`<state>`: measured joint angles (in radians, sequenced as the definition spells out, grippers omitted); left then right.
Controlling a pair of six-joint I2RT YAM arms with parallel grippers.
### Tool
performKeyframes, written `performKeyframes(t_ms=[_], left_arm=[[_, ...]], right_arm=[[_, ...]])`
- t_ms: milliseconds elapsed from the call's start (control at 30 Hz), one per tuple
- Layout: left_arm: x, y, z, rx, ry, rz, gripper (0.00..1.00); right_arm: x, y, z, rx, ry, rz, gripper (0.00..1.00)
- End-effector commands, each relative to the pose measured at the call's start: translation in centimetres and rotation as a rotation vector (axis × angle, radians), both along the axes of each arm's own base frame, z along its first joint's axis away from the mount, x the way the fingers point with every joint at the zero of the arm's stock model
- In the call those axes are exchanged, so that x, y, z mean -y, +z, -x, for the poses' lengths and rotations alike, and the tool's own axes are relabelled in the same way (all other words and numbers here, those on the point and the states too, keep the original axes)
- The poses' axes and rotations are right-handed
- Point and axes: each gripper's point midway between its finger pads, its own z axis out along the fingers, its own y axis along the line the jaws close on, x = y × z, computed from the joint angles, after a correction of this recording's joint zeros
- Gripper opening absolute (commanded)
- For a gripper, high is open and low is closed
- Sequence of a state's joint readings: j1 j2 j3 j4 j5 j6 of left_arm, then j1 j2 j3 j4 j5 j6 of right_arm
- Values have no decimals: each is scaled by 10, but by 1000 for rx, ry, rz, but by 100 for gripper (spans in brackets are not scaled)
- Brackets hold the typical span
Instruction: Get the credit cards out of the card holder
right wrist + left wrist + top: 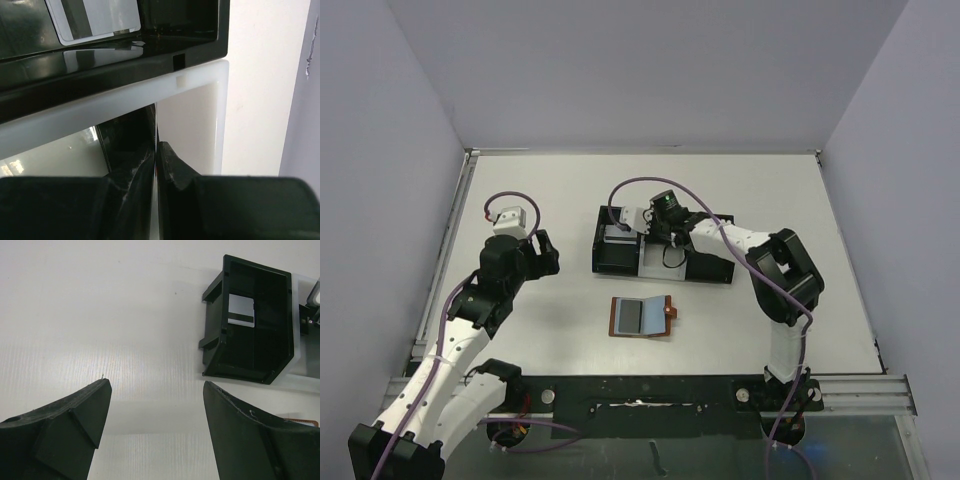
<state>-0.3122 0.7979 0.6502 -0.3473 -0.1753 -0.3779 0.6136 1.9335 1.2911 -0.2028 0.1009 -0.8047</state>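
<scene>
Right tool (157, 150) tight on dark card (127, 135) over tray (615, 264); left tool (156, 385) wide; open card holder (642, 317) nearby.

White table (540, 190) with open card holder (642, 317) and black-and-white 3-compartment tray (615, 268)

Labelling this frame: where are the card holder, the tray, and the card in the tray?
card holder (640, 317), top view, blue-grey inner pocket.
tray (616, 268), top view, near black wall.
card (242, 310), left wrist view, silver face.

A lab test cell; bare white table (530, 190), plain walls (650, 70).
</scene>
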Motion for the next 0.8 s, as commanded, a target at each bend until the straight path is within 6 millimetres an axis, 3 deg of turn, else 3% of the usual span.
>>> performKeyframes(t_ms=[0,100,400,767], left_arm=[[2,22,-8,84,-13,13,74],[2,11,-7,62,-15,7,74],[4,7,-7,44,-26,4,74],[7,2,-8,21,-38,5,74]], right_arm=[[-6,13,-14,36,3,-19,11],[-5,12,-13,29,-2,-19,17],[-4,9,-12,6,-45,-31,28],[1,6,-11,-12,-59,-12,32]])
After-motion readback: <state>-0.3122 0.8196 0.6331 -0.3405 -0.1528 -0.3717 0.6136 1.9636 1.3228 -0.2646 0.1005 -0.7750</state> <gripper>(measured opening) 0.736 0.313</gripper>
